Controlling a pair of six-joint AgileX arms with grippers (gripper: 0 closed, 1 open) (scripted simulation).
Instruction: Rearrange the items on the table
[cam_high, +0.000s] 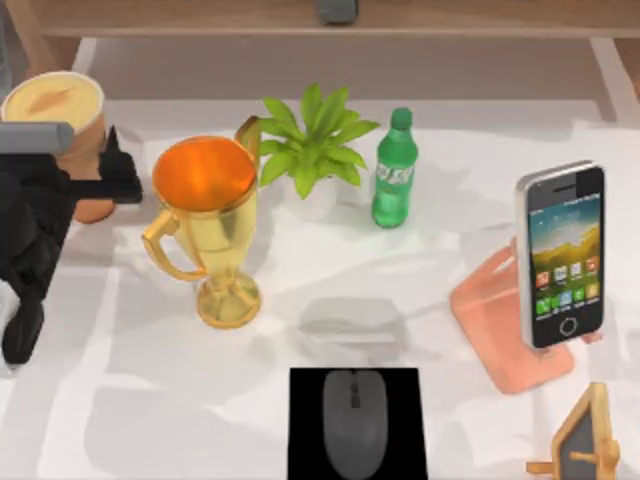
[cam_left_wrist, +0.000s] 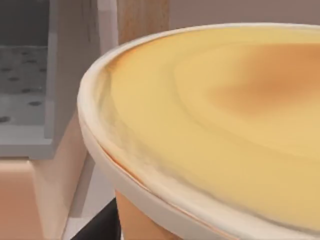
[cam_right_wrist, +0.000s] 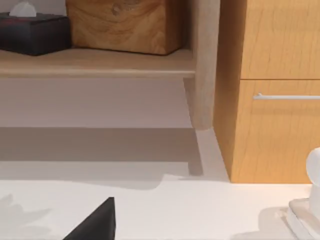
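The wide white tabletop (cam_high: 250, 410) was the biggest thing there, so I'll place everything off the shiny gold trophy cup (cam_high: 205, 225) standing left of centre. My left arm was out left of the trophy, with its black gripper (cam_high: 112, 170) just beside the tall orange cup with the cream lid (cam_high: 55, 105), which stood left of and behind the trophy; honestly couldn't tell how far the fingers were spread. From the left wrist camera that lid (cam_left_wrist: 215, 125) was right up close.

Far right of the trophy, the silver-edged smartphone with the colourful icon screen (cam_high: 563, 255) leaned on a salmon-pink stand (cam_high: 500, 320). Right of the trophy and further back stood a green plastic bottle (cam_high: 393, 170), with a small leafy potted plant (cam_high: 315, 145) between them. Right and in front of the trophy, the grey computer mouse (cam_high: 354, 420) lay on a small black rectangular pad (cam_high: 305, 420).
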